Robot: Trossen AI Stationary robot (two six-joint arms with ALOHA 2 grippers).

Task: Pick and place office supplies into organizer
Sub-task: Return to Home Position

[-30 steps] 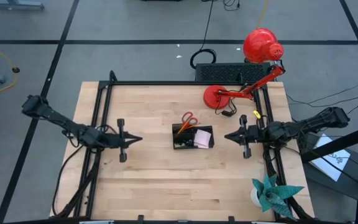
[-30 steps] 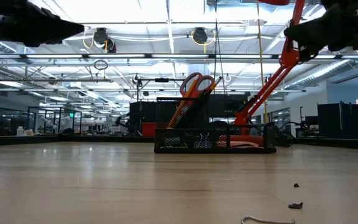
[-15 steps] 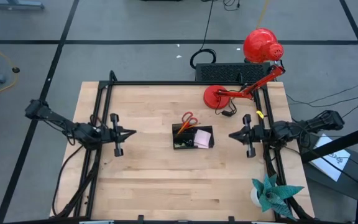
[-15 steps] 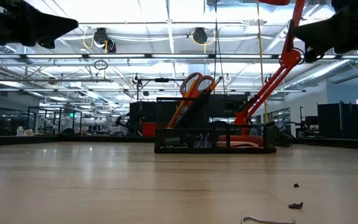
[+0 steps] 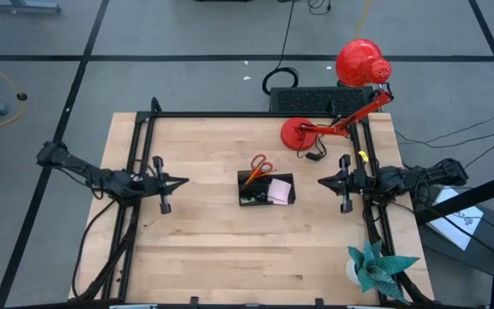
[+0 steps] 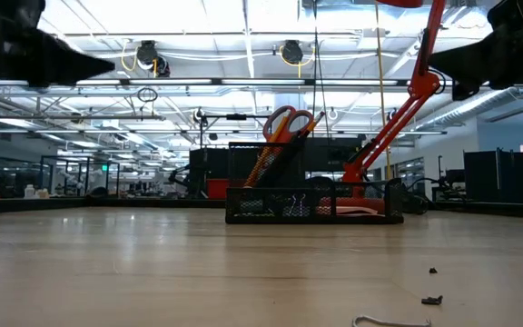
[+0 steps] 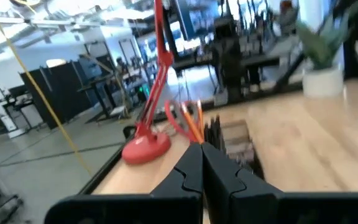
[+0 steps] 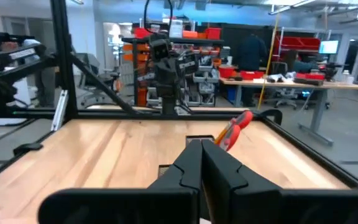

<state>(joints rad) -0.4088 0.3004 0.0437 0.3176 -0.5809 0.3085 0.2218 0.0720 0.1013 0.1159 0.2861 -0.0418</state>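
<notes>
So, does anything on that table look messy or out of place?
Only small stuff: a couple of dark crumbs and a thin pale curl lie loose on the table, apart from the organizer, which stands straight with the scissors upright inside.

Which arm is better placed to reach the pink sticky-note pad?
Right: the right end effector is nearer the organizer than the left end effector, and the pink sticky-note pad lies on its side.

The black organizer (image 6: 240,163) sits mid-table, holding red-handled scissors (image 5: 261,163) and orange pencils (image 5: 249,178) upright (pink pad (image 5: 280,190) flat alongside).
</notes>
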